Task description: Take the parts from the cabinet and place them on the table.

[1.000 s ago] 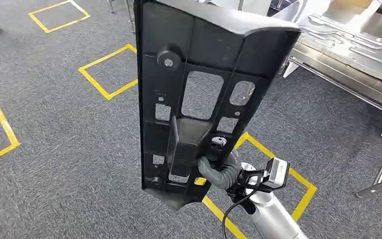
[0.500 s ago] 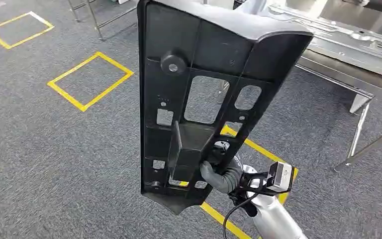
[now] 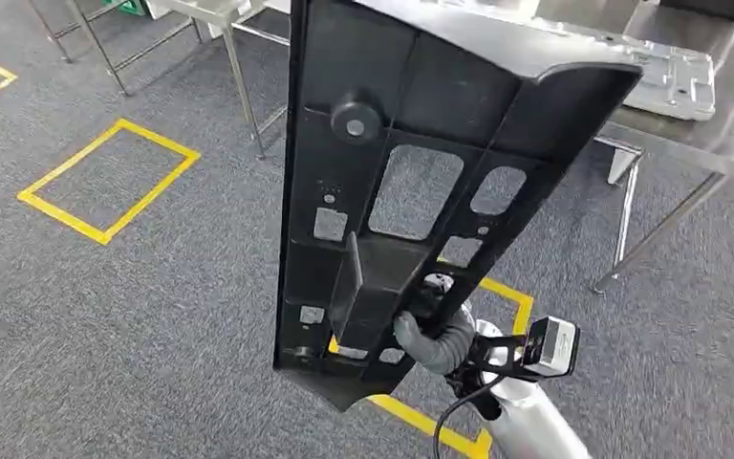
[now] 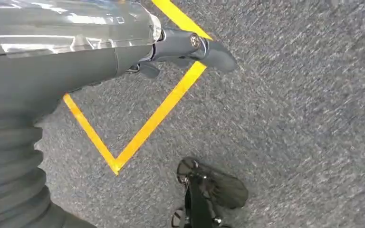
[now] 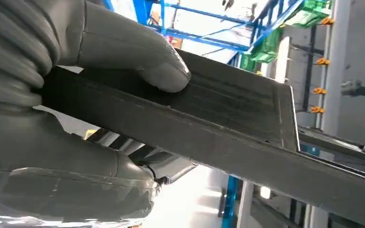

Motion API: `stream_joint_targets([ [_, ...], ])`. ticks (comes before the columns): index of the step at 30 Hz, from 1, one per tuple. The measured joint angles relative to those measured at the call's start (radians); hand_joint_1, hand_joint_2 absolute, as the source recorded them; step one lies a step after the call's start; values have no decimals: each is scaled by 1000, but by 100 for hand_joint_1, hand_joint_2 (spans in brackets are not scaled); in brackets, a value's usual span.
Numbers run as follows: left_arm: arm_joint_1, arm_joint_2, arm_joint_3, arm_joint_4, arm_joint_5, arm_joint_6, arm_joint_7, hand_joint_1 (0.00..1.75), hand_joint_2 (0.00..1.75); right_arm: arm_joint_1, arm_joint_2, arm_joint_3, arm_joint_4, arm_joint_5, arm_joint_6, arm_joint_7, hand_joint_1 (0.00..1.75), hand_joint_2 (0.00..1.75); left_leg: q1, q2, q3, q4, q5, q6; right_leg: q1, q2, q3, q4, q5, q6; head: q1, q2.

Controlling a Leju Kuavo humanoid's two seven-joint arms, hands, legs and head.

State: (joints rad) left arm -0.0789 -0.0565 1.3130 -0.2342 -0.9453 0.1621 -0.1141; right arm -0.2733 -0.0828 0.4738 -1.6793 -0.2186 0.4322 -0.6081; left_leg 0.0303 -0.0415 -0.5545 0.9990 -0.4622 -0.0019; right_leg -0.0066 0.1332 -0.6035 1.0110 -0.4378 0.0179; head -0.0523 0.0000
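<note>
Right hand (image 3: 430,335) clamped on the black part's (image 3: 411,182) lower rib, thumb (image 5: 138,57) pressed flat on it. Part held upright over the carpet, long axis vertical, wide end up. Left hand (image 4: 190,47) hangs over the floor, grasp unclear. Table (image 3: 726,134) beyond, far right.

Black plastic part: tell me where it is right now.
In the head view the black plastic part stands upright at centre, gripped near its lower end by the right hand, above grey carpet, with the metal table beyond it to the right.
</note>
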Motion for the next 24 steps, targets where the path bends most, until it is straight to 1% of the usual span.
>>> stream_joint_targets([
  [1,-3,0,0,0,0,0,0,0,175,1,0,-2,-4,0,-1,0,175,175,-2,14,4,-6,3,9,3,-57,-9,20,-15,0,0,0],
  [2,-2,0,0,0,0,-1,-1,0,175,-2,-2,-3,-6,0,-1,0,175,175,-4,25,5,-7,2,16,4,-97,-38,78,-51,2,0,0],
  [3,0,0,0,0,-1,-3,-1,0,175,-4,-2,-4,-6,0,0,0,175,175,-6,38,5,-7,1,18,0,-116,-80,161,-92,5,0,0],
  [4,2,0,0,0,-1,-5,-1,0,175,-2,-2,-4,-6,0,-1,0,175,175,-8,52,5,-7,0,19,-2,-122,-125,247,-127,9,0,0],
  [5,2,0,0,0,-1,-6,-1,0,175,1,-3,-5,-6,0,-1,0,175,175,-9,63,4,-7,-2,19,-5,-123,-157,308,-143,12,0,0],
  [6,2,0,0,0,-1,-7,-1,0,175,3,-6,-6,-6,0,-1,0,175,175,-9,75,5,-7,-3,18,-7,-125,-167,323,-135,14,0,0],
  [7,1,0,0,0,-1,-10,-2,0,175,3,-7,-6,-6,0,0,1,175,175,-9,87,8,-7,-6,16,-9,-129,-150,285,-102,16,0,0],
  [8,0,-1,0,0,0,-12,-2,0,175,3,-8,-6,-6,2,2,1,175,175,-8,97,12,-7,-8,13,-10,-136,-107,206,-58,16,0,0],
  [9,-1,-2,0,0,0,-13,-2,0,175,2,-8,-7,-6,3,2,1,175,175,-8,106,18,-7,-12,10,-10,-154,-52,103,-13,13,0,0],
  [10,-2,-2,0,0,0,-14,-3,0,175,2,-8,-7,-6,4,3,1,175,175,-11,112,24,-7,-17,4,-6,-193,-6,22,13,7,0,0],
  [11,-2,-2,0,0,0,-15,-3,0,175,0,-8,-8,-6,5,5,1,175,175,-19,119,26,-2,-23,-4,6,-218,5,-2,-1,0,0,0],
  [12,-3,-2,0,0,0,-15,-3,0,175,0,-8,-8,-6,6,7,0,175,175,-19,126,29,-4,-25,-8,4,-199,1,-1,2,-6,0,0],
  [13,-4,-2,0,0,0,-16,-3,0,175,1,-9,-8,-6,6,9,0,175,175,-21,135,32,-5,-28,-13,6,-190,-1,1,0,-10,0,0],
  [14,-4,-2,0,0,0,-16,-3,0,175,1,-9,-8,-6,8,13,1,175,175,-19,146,36,-7,-29,-18,10,-179,-3,2,-2,-15,0,0],
  [15,-8,-2,0,0,0,-16,-3,0,175,0,-10,-8,-6,14,17,1,175,175,-19,157,41,-7,-33,-26,4,-166,0,-5,2,-23,0,0],
  [16,-9,-2,0,0,0,-16,-3,0,175,1,-10,-8,-10,25,19,2,175,175,-11,127,39,8,-46,-32,-3,-156,8,-10,5,-28,0,0],
  [17,-10,-3,0,0,0,-17,-3,0,175,-3,-10,-8,-11,34,19,2,175,175,-11,87,17,58,-79,-33,-5,-148,8,-11,4,-35,0,0],
  [18,-9,-5,0,0,-2,-17,-3,0,175,-3,-9,-7,-12,40,19,2,175,175,-11,66,-19,134,-119,-35,-5,-140,9,-11,5,-38,0,0],
  [19,-7,-5,0,0,-2,-17,-3,0,175,-2,-9,-7,-12,44,19,2,175,175,-11,55,-63,219,-155,-37,-4,-128,8,-11,4,-40,0,0],
  [20,-5,-4,0,0,-2,-17,-3,0,175,0,-9,-7,-12,47,19,2,175,175,-11,51,-103,294,-180,-38,-3,-115,8,-10,4,-40,0,0],
  [21,-3,-4,0,0,-2,-18,-5,0,175,2,-9,-7,-12,50,19,2,175,175,-11,50,-130,334,-178,-38,-2,-101,8,-9,4,-40,0,0],
  [22,-2,-4,0,0,-2,-18,-8,0,175,2,-9,-7,-12,52,19,2,175,175,-11,50,-128,315,-150,-36,-2,-88,10,-9,3,-40,0,0],
  [23,-3,-4,0,0,-1,-20,-11,0,175,2,-9,-6,-13,52,18,2,175,175,-11,49,-110,262,-110,-34,-2,-77,12,-8,3,-39,0,0],
  [24,-5,-4,0,0,0,-24,-16,0,175,1,-9,-6,-16,53,17,2,175,175,-10,42,-66,155,-46,-31,-3,-63,15,-6,1,-35,0,0],
])
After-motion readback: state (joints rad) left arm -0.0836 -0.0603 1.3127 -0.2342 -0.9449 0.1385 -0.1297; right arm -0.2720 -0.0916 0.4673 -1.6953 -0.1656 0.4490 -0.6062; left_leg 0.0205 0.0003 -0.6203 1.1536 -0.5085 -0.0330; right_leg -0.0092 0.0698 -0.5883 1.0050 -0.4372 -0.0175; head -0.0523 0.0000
